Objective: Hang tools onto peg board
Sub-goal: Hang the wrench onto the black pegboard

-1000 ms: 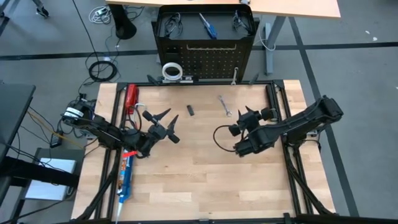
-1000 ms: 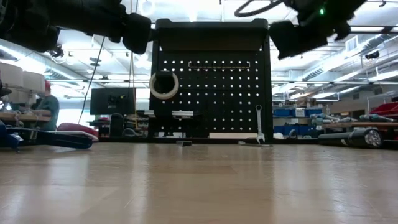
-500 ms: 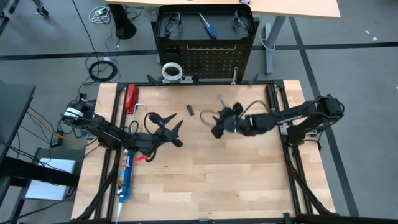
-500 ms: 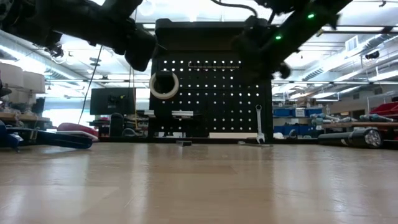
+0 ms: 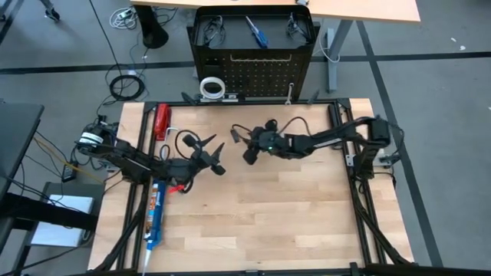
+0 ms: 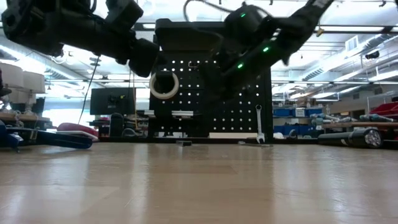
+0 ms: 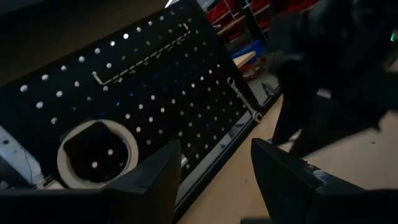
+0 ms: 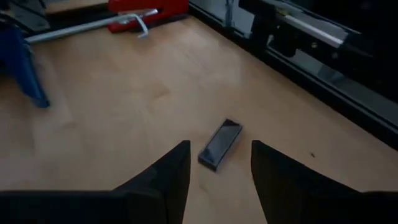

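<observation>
The black peg board (image 5: 253,73) stands upright at the table's far edge. A white tape roll (image 5: 212,86) and a silver wrench (image 6: 259,124) hang on it. Two pairs of glasses (image 5: 209,27) and a blue-handled screwdriver (image 5: 255,31) lie on its top. A small black bar (image 8: 220,144) lies flat on the table near the board. My right gripper (image 5: 247,147) is open just short of it, its fingers apart and off it. My left gripper (image 5: 212,153) is open and empty left of centre, facing the board (image 7: 155,81). A second wrench (image 6: 255,143) lies on the table.
A red-handled tool (image 5: 161,121) lies at the table's far left. A blue caulking gun (image 5: 155,215) lies along the left edge. Black frame rails (image 5: 341,115) border the table. The near half of the tabletop (image 5: 253,222) is bare wood.
My right gripper has swung from right of centre toward the table's left and far edge, coming down toward the small black bar with its fingers open. My left gripper has shifted slightly toward the right. No tool has moved.
</observation>
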Controlling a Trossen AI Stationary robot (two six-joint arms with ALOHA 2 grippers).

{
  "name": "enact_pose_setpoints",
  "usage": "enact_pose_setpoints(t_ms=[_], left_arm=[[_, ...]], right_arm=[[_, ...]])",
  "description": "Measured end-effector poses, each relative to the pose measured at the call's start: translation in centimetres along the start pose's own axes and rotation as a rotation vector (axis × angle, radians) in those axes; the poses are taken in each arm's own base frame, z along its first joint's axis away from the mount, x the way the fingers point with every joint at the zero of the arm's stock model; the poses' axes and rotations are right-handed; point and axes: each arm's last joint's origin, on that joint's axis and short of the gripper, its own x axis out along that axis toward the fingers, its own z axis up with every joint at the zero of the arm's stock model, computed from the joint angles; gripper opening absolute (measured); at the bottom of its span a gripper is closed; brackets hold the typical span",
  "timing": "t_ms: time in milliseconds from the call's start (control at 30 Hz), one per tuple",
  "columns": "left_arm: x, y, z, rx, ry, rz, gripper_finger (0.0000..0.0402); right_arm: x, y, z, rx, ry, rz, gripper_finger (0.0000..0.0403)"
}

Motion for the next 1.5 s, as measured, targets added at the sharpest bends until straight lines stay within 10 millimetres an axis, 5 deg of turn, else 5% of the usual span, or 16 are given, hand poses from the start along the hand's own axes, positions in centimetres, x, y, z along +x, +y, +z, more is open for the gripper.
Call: enact_pose_setpoints(t_ms=[200,333,900,1200,1500], left_arm=[[1.2,1.1,0.1,0.045,-0.005,0.061,0.0202],[1.3,1.4,0.2,0.041,-0.014,0.069,0.0202],[0.5,1.3,-1.9,0.013,-0.010,-0.002,0.0202],[1.2,1.3,-1.9,-0.051,-0.080,-0.114,0.0202],[1.1,1.3,-1.9,-0.049,-0.080,-0.116,0.0202]], right_arm=[[2.8,0.9,-0.2,-0.015,0.025,0.037,0.0186],[3.5,-0.3,-0.2,0.056,0.095,0.051,0.0201],[-0.5,-7.0,-0.9,0.176,0.570,-0.247,0.0206],[-0.5,-9.2,-1.4,0.201,0.663,-0.255,0.0192],[-0.1,-12.3,-4.0,0.323,0.740,-0.135,0.0190]])
